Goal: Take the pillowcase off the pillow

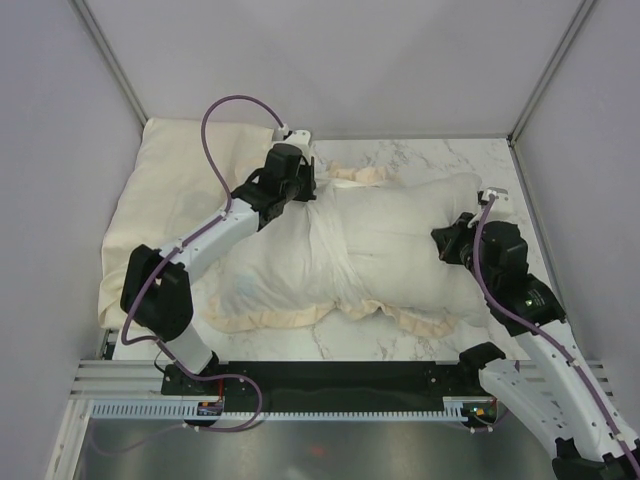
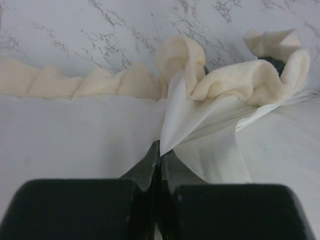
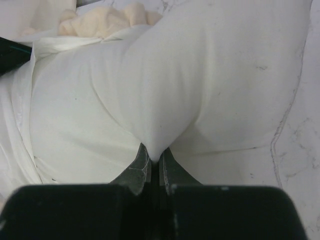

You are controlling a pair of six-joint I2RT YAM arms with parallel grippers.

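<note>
On the white marble-veined table, we see a plump off-white pillow lying crosswise, its left half inside the limp pillowcase, its smooth right half bare. The whitish cover is bunched in a creased band around the pillow's middle. Its cream ruffled frill runs wavy along the near edge and curls into soft folds at the far edge. The left gripper has its black fingers pressed together on a thin, sharp-creased fold of the pillowcase just beside that far frill. At the pillow's right end, the right gripper is clamped on a pinch of its taut, rounded fabric. A flat pale-yellow cloth lies in the table's far left corner, under the left arm.
</note>
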